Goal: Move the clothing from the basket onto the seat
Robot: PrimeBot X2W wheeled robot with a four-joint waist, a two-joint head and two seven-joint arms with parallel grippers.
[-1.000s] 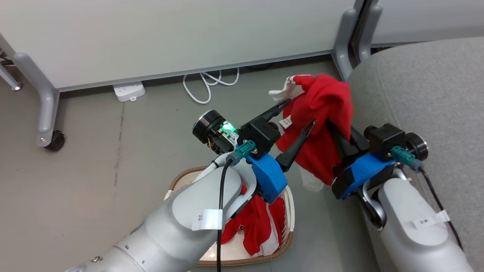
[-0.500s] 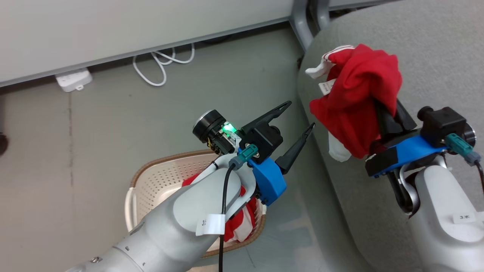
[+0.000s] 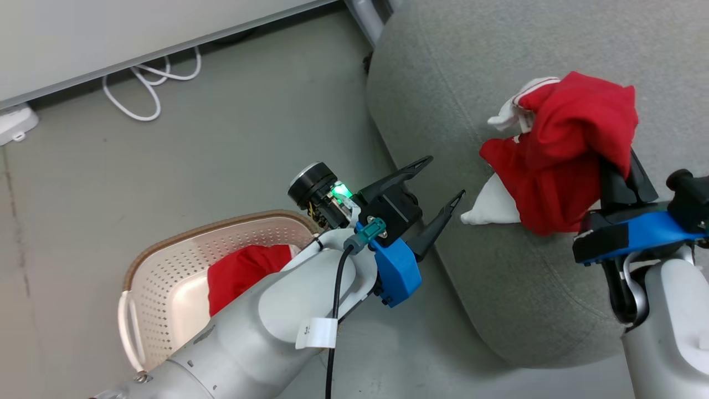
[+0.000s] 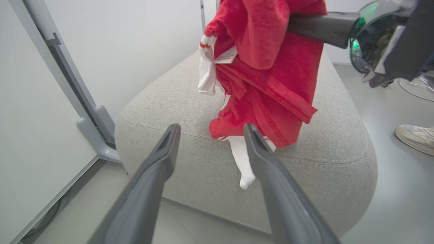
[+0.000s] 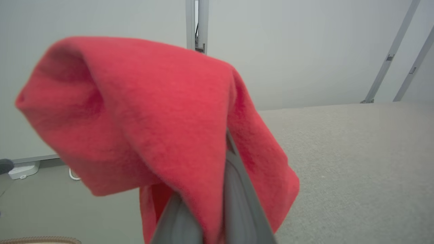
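My right gripper [image 3: 623, 177] is shut on a red garment with white trim [image 3: 559, 160], one piece of the clothing, and holds it above the grey seat [image 3: 454, 111]. The cloth drapes over the fingertips and its white end hangs near the seat's front edge [image 4: 244, 169]. In the right wrist view the garment [image 5: 152, 118] wraps the closed fingers [image 5: 234, 196]. My left gripper [image 3: 445, 177] stands open and empty over the floor, beside the seat's corner. A second red garment [image 3: 243, 271] lies in the basket, partly hidden by my left forearm.
A white cable [image 3: 144, 88] and a power strip [image 3: 14, 124] lie on the floor by the wall panel. Grey partition legs [image 4: 95, 128] stand next to the seat's far corner. A person's shoe [image 4: 415, 137] rests on the floor beyond the seat.
The head camera has swung right. My right gripper has carried the red garment from beside the seat's edge to over the seat. The left gripper has stayed open.
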